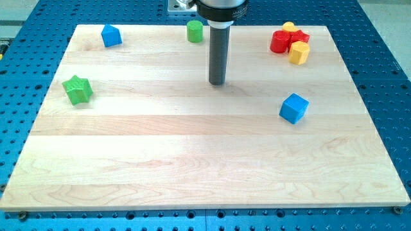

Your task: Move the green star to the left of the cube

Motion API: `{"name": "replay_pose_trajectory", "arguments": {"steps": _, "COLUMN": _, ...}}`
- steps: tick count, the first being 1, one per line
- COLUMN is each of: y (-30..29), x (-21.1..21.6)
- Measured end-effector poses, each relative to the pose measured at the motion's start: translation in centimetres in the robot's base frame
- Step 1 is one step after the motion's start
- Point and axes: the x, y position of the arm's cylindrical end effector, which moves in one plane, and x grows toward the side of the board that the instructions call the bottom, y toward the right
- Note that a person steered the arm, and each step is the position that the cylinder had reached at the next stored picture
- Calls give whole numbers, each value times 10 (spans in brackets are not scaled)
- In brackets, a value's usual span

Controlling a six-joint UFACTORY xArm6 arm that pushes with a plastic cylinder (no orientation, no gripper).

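Note:
The green star (78, 90) lies near the board's left edge. The blue cube (294, 108) lies at the view's right, about mid-height. My tip (217, 83) rests on the wooden board (192, 160) near the upper middle, between the two, well to the right of the star and left of the cube. It touches no block.
A blue triangular block (111, 35) sits at the top left. A green cylinder (194, 31) stands at the top middle, just left of the rod. A cluster at the top right holds a red block (280, 42), another red block (302, 36), a yellow block (298, 53) and a small yellow one (289, 27).

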Motion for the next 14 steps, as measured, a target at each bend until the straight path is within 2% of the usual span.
{"name": "replay_pose_trajectory", "arguments": {"steps": 1, "y": 11, "x": 76}}
{"name": "replay_pose_trajectory", "arguments": {"steps": 3, "y": 134, "x": 85}}
{"name": "replay_pose_trajectory", "arguments": {"steps": 4, "y": 103, "x": 83}}
{"name": "replay_pose_trajectory", "arguments": {"steps": 7, "y": -244, "x": 168}}
{"name": "replay_pose_trajectory", "arguments": {"steps": 8, "y": -318, "x": 135}}
{"name": "replay_pose_trajectory", "arguments": {"steps": 9, "y": -330, "x": 101}}
{"name": "replay_pose_trajectory", "arguments": {"steps": 10, "y": -317, "x": 45}}
{"name": "replay_pose_trajectory", "arguments": {"steps": 11, "y": -293, "x": 16}}
{"name": "replay_pose_trajectory", "arguments": {"steps": 13, "y": -189, "x": 81}}
{"name": "replay_pose_trajectory", "arguments": {"steps": 14, "y": -144, "x": 96}}
